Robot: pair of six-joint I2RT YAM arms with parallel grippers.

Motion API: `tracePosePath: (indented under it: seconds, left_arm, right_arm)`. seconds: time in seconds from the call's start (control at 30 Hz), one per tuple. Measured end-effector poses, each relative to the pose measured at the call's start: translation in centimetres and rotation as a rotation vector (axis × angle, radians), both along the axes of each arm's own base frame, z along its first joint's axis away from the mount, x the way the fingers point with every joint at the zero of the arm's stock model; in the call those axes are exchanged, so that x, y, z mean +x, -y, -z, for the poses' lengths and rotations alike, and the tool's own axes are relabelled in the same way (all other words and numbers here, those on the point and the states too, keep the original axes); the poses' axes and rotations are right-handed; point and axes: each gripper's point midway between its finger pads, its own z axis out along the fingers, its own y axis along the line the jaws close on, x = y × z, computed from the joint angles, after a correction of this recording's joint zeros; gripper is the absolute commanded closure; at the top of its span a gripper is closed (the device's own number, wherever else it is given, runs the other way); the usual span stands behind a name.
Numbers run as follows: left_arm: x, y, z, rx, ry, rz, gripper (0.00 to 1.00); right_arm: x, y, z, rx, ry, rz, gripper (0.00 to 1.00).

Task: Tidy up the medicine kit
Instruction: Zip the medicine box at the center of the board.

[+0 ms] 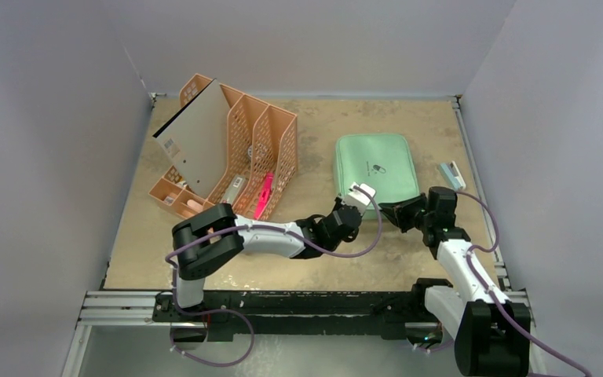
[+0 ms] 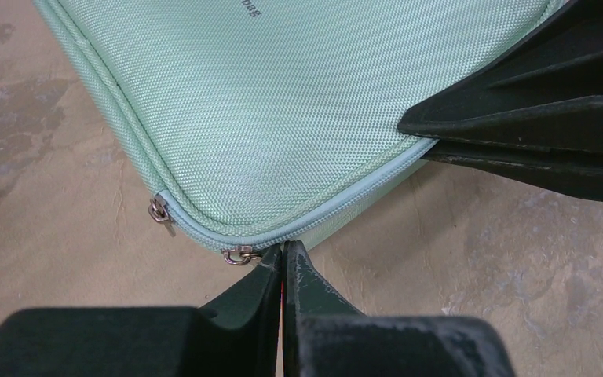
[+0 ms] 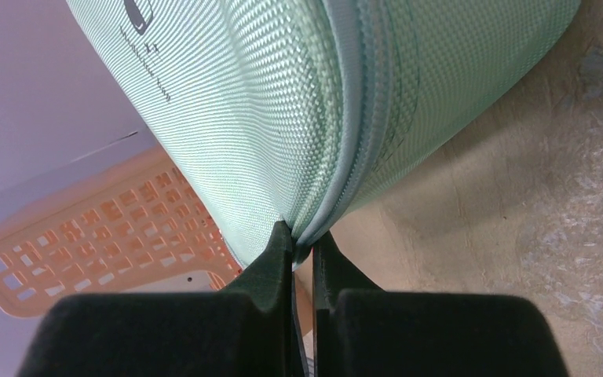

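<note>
The medicine kit (image 1: 375,161) lies right of the rack (image 1: 243,149).

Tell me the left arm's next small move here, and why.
Probably open the left gripper, to take a new grip at the zipper slider. The medicine kit is zipped shut; the left fingers are closed right at the nearer slider, though I can't confirm they pinch its tab; the right gripper clamps the kit's rim, steadying it.
</note>
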Motion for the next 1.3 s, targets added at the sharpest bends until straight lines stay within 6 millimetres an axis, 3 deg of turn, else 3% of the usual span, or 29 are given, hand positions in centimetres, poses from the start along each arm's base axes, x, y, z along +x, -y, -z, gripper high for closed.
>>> tracePosePath:
  seconds: [0.33,0.47,0.57,0.73,0.83,1.07,1.3]
  left_arm:
    - [-0.4,-0.6,0.1,0.009,0.003,0.003,1.00]
    - [-0.8,-1.5,-0.3,0.026,-0.010,0.003,0.75]
    - [-1.1,-2.0,-1.1,0.018,-0.024,-0.002,0.70]
    - [-0.6,-3.9,-3.7,-0.028,-0.007,-0.045,0.53]
    - [-0.5,-4.4,-4.4,-0.050,-0.004,-0.043,0.52]
    - [-2.0,-4.1,-2.8,-0.015,-0.052,0.035,0.49]
    - [-3.2,-4.8,-2.6,-0.015,-0.114,0.030,0.48]
  right_arm:
    - [-0.6,-0.4,0.0,0.005,0.002,-0.027,1.00]
    - [-1.0,-0.6,0.0,0.014,-0.006,-0.044,1.00]
    - [-1.3,-0.9,0.0,0.019,-0.012,-0.063,1.00]
    - [-1.8,-1.3,0.1,0.021,-0.017,-0.092,1.00]
    - [-2.2,-1.6,0.1,0.026,-0.020,-0.114,1.00]
    - [-2.4,-1.8,0.1,0.029,-0.021,-0.133,1.00]
    - [-2.4,-1.8,0.1,0.028,-0.021,-0.134,1.00]
